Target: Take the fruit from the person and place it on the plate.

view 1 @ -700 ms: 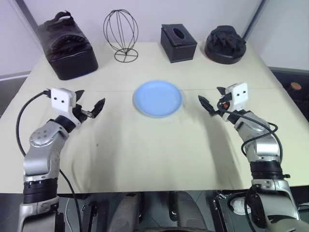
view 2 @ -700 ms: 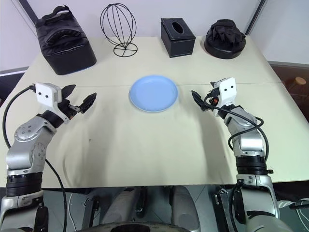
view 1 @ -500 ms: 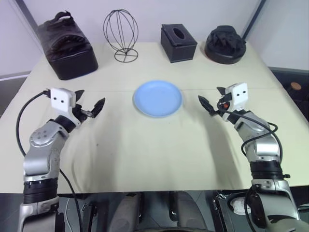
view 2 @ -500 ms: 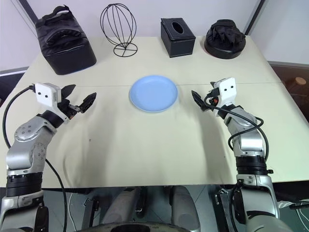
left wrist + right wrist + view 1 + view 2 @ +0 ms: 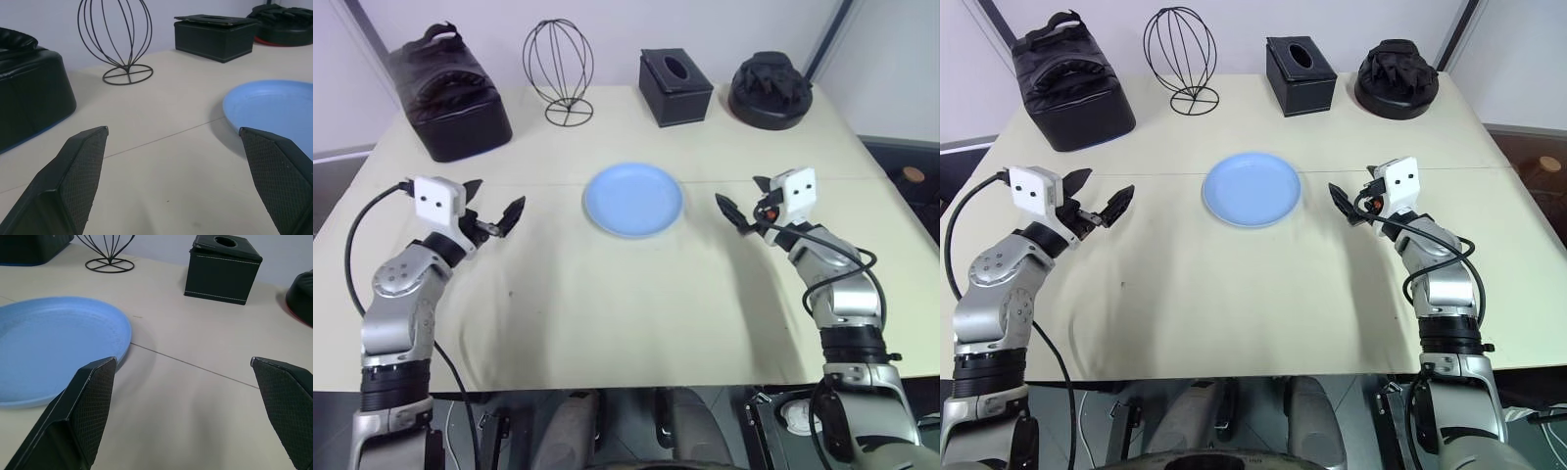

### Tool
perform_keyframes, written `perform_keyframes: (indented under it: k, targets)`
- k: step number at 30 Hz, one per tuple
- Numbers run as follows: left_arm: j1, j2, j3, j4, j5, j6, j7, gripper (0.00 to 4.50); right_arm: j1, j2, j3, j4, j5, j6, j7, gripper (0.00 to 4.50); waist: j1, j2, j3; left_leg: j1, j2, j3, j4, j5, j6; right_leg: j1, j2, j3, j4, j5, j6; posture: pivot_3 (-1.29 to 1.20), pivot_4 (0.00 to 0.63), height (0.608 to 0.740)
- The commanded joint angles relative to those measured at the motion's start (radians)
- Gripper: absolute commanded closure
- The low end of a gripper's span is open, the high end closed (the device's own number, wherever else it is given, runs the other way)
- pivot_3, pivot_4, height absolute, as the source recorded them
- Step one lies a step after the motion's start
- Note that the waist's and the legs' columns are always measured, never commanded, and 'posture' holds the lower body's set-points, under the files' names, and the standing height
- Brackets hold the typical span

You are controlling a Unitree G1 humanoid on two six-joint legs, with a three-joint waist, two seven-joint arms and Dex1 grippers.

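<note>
We hover both tools, left tool (image 5: 493, 219) and right tool (image 5: 744, 211), jaws apart and empty, flanking the plate (image 5: 633, 200) mid-bench; a badly timed or off-centre handover risks a dropped, rolling fruit.

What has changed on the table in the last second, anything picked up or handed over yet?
Nothing has visibly changed. The left gripper and right gripper hover open and empty on either side of the plate, as before. The plate sits bare mid-table, and the bag, wire stand, tissue box and black bowl stay lined up along the far edge.
</note>
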Motion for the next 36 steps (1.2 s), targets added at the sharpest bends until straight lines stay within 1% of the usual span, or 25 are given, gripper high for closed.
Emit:
perform_keyframes:
  k: [1, 36]
  targets:
    - [-0.018, 0.018, 0.007, -0.011, 0.005, -0.021, 0.0, 0.03, -0.006, -0.001, -0.023, -0.017, 0.005, -0.022, -0.002, 0.0, 0.0, 0.0, 0.0, 0.0, 0.0, 0.0, 0.0, 0.0, 0.0, 0.0, 0.0, 0.0, 0.0, 0.0, 0.0, 0.0, 0.15, 0.74]
    - [-0.018, 0.02, 0.007, -0.011, 0.005, -0.02, -0.003, 0.03, -0.008, 0.001, -0.019, -0.017, 0.003, -0.022, 0.001, 0.0, 0.0, 0.0, 0.0, 0.0, 0.0, 0.0, 0.0, 0.0, 0.0, 0.0, 0.0, 0.0, 0.0, 0.0, 0.0, 0.0, 0.15, 0.74]
